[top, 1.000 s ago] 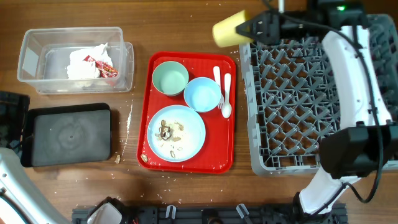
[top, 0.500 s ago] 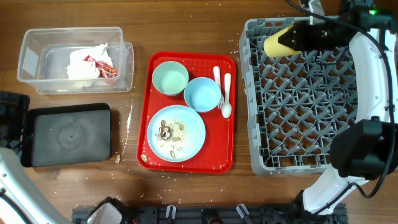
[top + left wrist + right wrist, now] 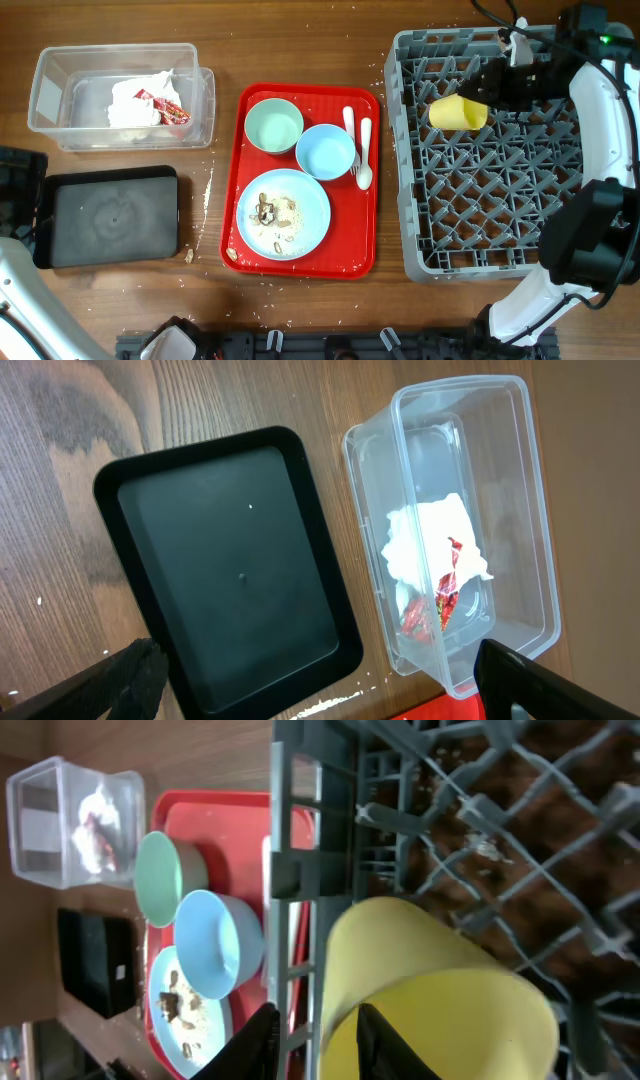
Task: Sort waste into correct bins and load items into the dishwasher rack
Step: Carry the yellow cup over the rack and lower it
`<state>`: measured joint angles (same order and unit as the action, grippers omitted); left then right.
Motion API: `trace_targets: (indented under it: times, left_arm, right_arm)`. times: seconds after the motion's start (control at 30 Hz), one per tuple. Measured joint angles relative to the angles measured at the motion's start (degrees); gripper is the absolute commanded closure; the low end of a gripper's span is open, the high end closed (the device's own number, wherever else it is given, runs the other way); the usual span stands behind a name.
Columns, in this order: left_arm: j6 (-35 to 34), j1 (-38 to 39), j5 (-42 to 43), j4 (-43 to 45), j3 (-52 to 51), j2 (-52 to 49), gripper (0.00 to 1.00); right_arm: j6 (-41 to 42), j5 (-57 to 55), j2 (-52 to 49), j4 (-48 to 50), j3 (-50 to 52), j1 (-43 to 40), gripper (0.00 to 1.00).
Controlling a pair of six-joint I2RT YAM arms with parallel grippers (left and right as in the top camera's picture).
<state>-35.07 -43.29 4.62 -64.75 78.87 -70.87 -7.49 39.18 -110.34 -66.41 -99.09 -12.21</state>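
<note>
Wooden table point(image 3: 300, 40) fills the overhead view, with the grey dishwasher rack point(image 3: 410, 200) taking up the right side of the frame. The yellow cup point(image 3: 458, 113) lies on its side among the pegs in the rack's upper left part. The right gripper point(image 3: 322, 1045) sits at the cup's rim. In the right wrist view its fingers point(image 3: 262, 1040) straddle the cup's wall, and the outer one seems to stand just clear of it, so the hold looks loosened rather than clamped.

At the centre of the frame, the red serving tray point(image 3: 340, 240) carries the pale green bowl point(image 3: 273, 125), the light blue bowl point(image 3: 325, 150), the white spoon point(image 3: 365, 150) and fork point(image 3: 350, 135), and the light blue plate point(image 3: 310, 225) with brownish food scraps point(image 3: 270, 212) on it.

At the upper left, the clear tub point(image 3: 50, 110) holds the crumpled napkin point(image 3: 135, 100) and the red wrapper point(image 3: 168, 108). The black tray point(image 3: 110, 215) lies just below it. The left gripper point(image 3: 318, 655) hangs above these two bins, jaws spread wide and gripping nothing.
</note>
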Motion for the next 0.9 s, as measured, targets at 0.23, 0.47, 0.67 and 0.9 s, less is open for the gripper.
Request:
trace_targets:
  times: [0.23, 0.47, 0.67, 0.9]
  left_arm:
    - [0.00, 0.00, 0.00, 0.00, 0.00, 0.00, 0.00]
    - [0.00, 0.00, 0.00, 0.00, 0.00, 0.00, 0.00]
    - [0.00, 0.00, 0.00, 0.00, 0.00, 0.00, 0.00]
    - [0.00, 0.00, 0.00, -0.02, 0.00, 0.00, 0.00]
  right_arm:
    - [2.38, -2.36, 1.16, -5.66, -6.71, 0.00, 0.68]
    - [7.43, -14.23, 4.76, -9.03, -7.02, 6.58, 0.64]
    - [13.68, -28.96, 3.78, -9.18, -6.91, 13.66, 0.68]
    - [13.92, -31.08, -0.72, -6.36, -6.91, 13.46, 0.71]
